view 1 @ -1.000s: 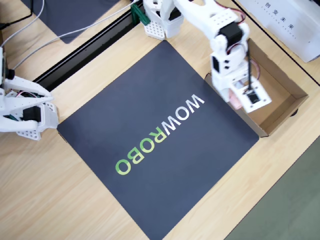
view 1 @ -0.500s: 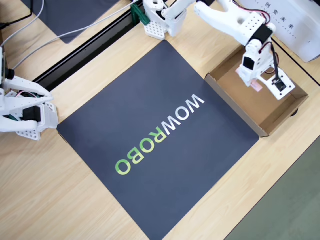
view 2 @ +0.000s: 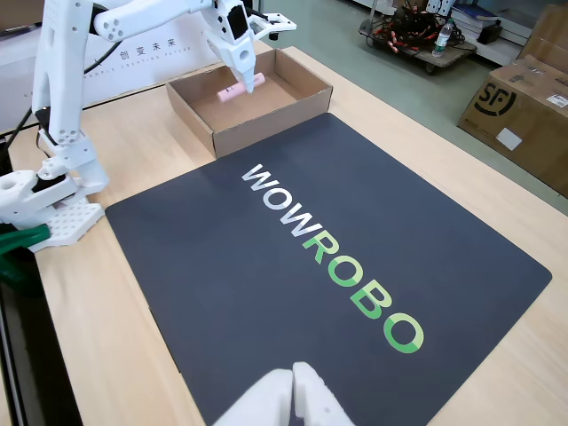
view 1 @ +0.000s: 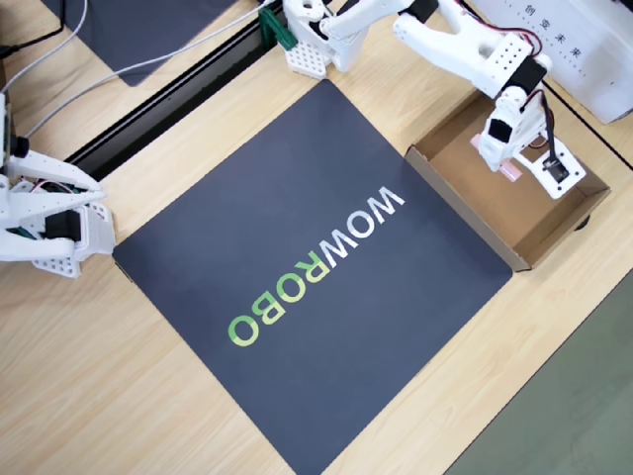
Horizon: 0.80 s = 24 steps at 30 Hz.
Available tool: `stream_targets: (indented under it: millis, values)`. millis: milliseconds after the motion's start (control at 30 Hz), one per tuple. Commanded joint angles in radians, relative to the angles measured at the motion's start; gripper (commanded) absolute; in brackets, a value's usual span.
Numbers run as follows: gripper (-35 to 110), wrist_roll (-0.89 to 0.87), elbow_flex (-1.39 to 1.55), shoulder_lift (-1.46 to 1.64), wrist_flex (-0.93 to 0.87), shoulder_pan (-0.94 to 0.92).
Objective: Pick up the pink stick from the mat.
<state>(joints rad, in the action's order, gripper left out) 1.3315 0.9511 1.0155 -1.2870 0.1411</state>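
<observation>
pink stick point(view 2: 240, 87) held in tool point(view 2: 246, 69) (in box point(view 2: 266, 116))

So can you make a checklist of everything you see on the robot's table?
Surface: wooden table, WOWROBO mat bare.
Job's things: pink stick held by the gripper inside the cardboard box, off the mat.
Clutter: nothing seen on the mat.
Gripper: gripper over the box, closed on the stick.
Cables: grey cables at top left in the overhead view.
Surroundings: another cardboard box on the floor.
</observation>
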Motion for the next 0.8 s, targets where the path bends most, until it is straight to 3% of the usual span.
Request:
stream_targets:
  millis: [0, 133, 367, 433, 500, 533, 767]
  values:
    - [30, 0.008, -0.041, 0.044, -0.005, 0.006]
    - [51, 0.008, -0.040, 0.051, -0.005, 0.002]
    - [49, 0.008, -0.040, 0.055, -0.006, -0.005]
    - [40, 0.008, -0.038, 0.061, -0.006, -0.006]
    - [8, 0.006, -0.035, 0.072, -0.015, -0.006]
    - [0, 0.000, -0.029, 0.084, -0.015, -0.006]
    - [0, 0.005, 0.147, 0.267, 0.003, 0.000]
